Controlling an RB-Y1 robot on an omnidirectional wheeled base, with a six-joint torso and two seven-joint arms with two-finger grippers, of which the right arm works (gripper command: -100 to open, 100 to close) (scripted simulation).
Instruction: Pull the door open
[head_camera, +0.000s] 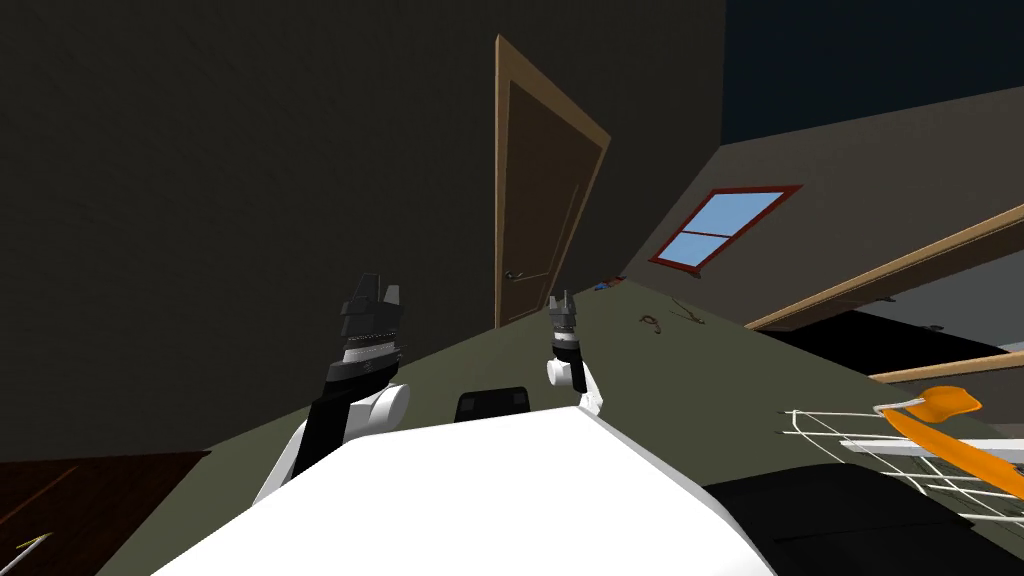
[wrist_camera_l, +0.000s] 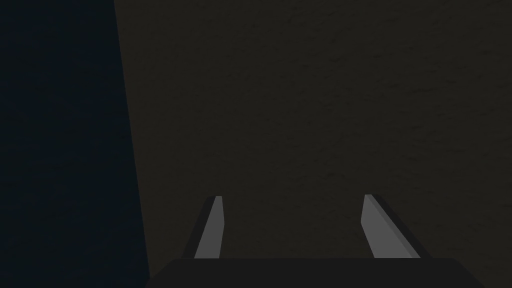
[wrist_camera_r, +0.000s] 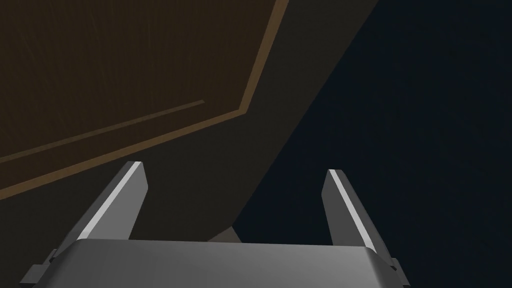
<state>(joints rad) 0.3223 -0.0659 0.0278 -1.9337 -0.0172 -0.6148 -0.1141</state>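
A brown panelled door (head_camera: 535, 200) in a lighter wooden frame stands shut in the dark wall ahead, with a small dark lever handle (head_camera: 515, 275) near its left edge. Both arms are raised in front of me, some way short of the door. My left gripper (head_camera: 375, 290) is open and faces the bare dark wall left of the door; its wrist view shows the left gripper (wrist_camera_l: 292, 197) holding nothing. My right gripper (head_camera: 562, 300) is open and empty. In the right wrist view, the right gripper (wrist_camera_r: 235, 167) points at the door (wrist_camera_r: 100, 75) near a corner of its frame.
An olive floor (head_camera: 700, 370) runs to the door. A red-framed window (head_camera: 725, 228) sits in the right wall, beside another wooden-framed opening (head_camera: 900, 290). A white wire basket (head_camera: 900, 450) with an orange item is close on my right. Small objects (head_camera: 652, 322) lie on the floor. Dark wood furniture (head_camera: 70, 500) stands at my left.
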